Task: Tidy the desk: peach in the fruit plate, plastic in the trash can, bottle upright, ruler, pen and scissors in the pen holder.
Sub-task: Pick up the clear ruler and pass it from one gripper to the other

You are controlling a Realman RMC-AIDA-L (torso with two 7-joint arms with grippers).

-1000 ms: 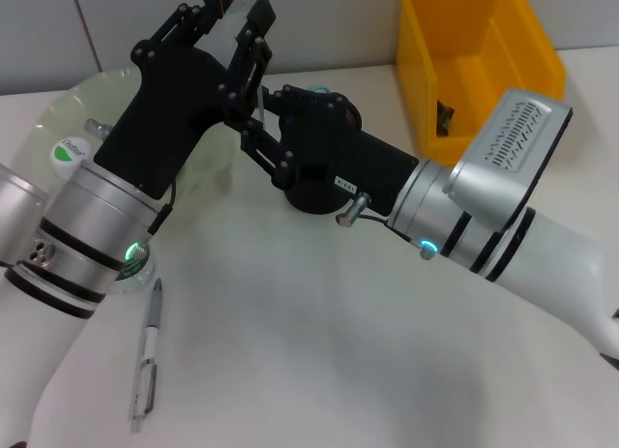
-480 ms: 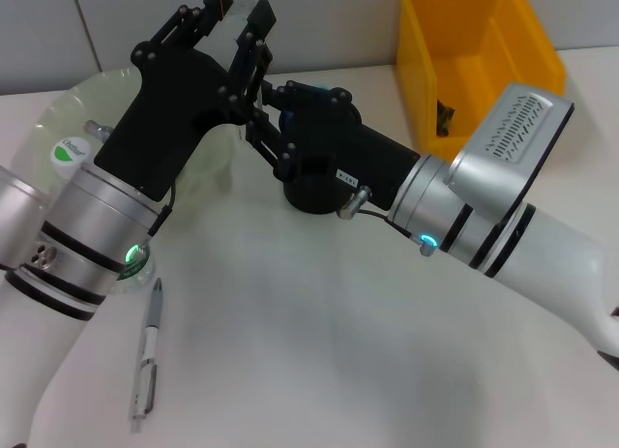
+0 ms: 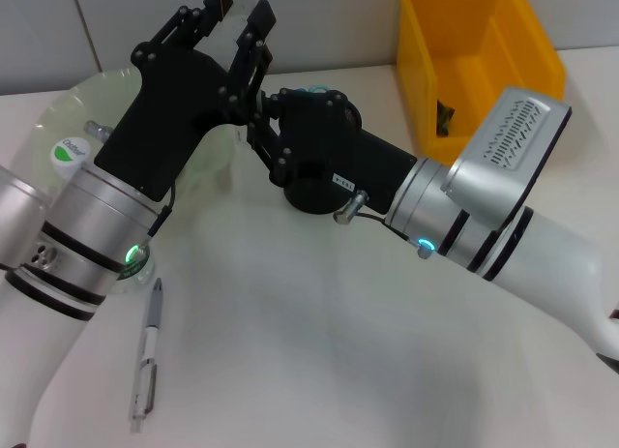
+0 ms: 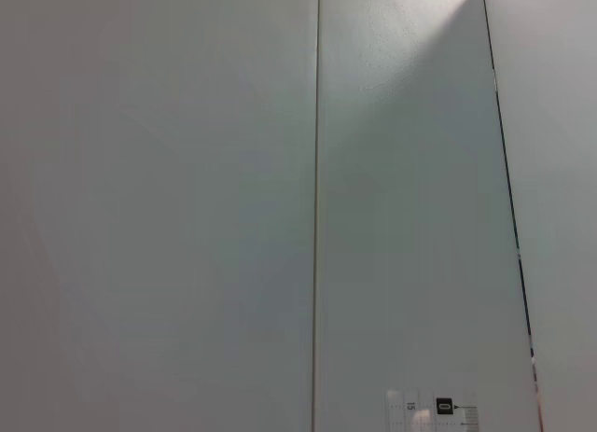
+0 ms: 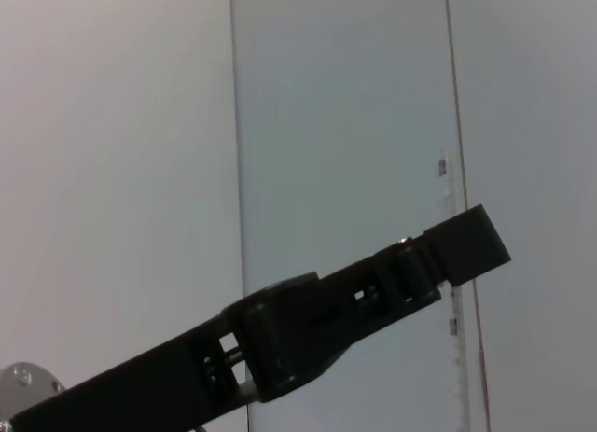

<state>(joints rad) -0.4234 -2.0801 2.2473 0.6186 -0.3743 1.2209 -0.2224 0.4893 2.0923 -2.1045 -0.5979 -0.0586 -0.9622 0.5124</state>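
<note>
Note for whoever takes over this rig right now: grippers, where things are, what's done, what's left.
Left gripper: raised at the back, clear ruler at it.
Right gripper: reaching in just below it, above the black pen holder.
Pen: lying on the desk, near left.
Done: cannot confirm anything.
Left: ruler and pen into the holder; peach, bottle, scissors and plastic not clearly visible.

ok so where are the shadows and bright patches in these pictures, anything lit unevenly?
Head view: soft arm shadows fall on the white table under both arms, and the pen lies in even light. Left wrist view: a bright wedge in one corner of the wall panels, dimmer elsewhere. Right wrist view: the left gripper shows as a dark silhouette.
</note>
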